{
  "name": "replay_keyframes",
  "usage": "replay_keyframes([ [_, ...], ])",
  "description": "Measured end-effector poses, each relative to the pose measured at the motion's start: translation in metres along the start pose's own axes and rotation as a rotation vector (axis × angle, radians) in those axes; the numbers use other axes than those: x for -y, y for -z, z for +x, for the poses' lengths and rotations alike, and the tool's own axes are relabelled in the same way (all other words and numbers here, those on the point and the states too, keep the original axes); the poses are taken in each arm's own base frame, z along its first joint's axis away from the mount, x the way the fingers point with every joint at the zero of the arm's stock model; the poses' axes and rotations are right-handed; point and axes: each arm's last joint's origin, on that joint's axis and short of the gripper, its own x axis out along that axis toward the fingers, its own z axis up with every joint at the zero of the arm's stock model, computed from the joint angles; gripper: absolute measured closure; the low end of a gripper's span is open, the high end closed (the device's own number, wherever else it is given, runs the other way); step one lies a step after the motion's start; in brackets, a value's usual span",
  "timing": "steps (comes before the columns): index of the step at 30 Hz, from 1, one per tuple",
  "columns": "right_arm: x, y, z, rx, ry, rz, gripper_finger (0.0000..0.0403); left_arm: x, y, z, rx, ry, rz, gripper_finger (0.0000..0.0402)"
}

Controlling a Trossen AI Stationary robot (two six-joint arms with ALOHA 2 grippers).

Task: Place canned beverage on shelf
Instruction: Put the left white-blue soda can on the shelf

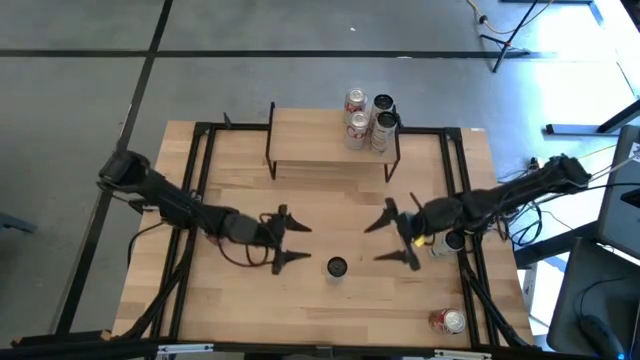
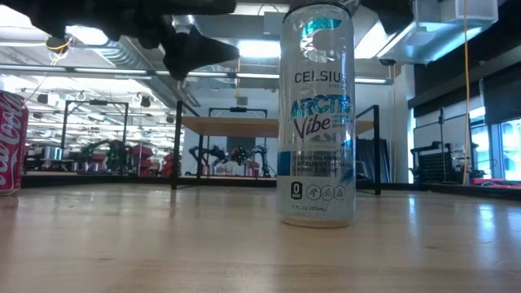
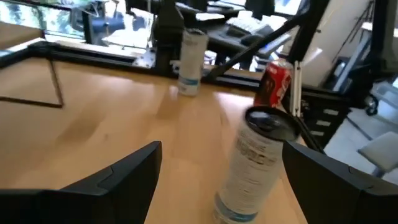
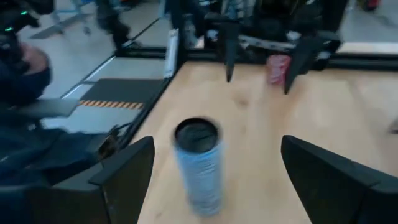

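Note:
A tall white-and-blue can [image 1: 336, 267] stands upright on its base on the tabletop, between my two grippers and a little nearer the front edge. It also shows in the low view [image 2: 317, 114]. My left gripper [image 1: 303, 243] is open to its left, and in the left wrist view [image 3: 221, 149] the can [image 3: 258, 162] stands between the fingers without touching them. My right gripper [image 1: 372, 243] is open to its right, with the can [image 4: 198, 165] ahead between its fingers [image 4: 217, 142]. The shelf [image 1: 310, 140] stands at the far middle.
Several cans [image 1: 368, 118] stand at the shelf's right end. A pale can [image 1: 450, 242] stands under my right arm. A red can [image 1: 448, 320] stands near the front right corner and another shows in the low view [image 2: 10, 142]. Black rails [image 1: 200, 180] run along both table sides.

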Motion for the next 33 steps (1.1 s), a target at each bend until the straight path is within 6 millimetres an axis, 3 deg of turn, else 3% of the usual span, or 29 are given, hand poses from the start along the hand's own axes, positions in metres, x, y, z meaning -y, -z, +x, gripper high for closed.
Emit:
replay_keyframes([
  [3,-0.008,0.009,0.007,-0.037,-0.034,-0.012,0.0063,0.022,0.001,0.009,-0.014,-0.032,0.009,0.0084],
  [8,-0.015,0.020,0.020,-0.091,-0.055,-0.015,0.0063,0.068,-0.015,0.023,-0.041,-0.131,0.067,0.0084],
  [15,-0.017,0.039,0.042,-0.186,0.030,0.013,0.0063,0.119,-0.022,0.052,0.016,-0.287,0.062,0.0084],
  [23,-0.028,0.055,0.053,-0.239,0.123,0.032,0.0063,0.136,-0.006,0.095,0.049,-0.403,0.026,0.0084],
  [33,-0.055,0.064,0.047,-0.254,0.185,0.057,0.0063,0.128,0.003,0.105,0.017,-0.479,0.052,0.0084],
])
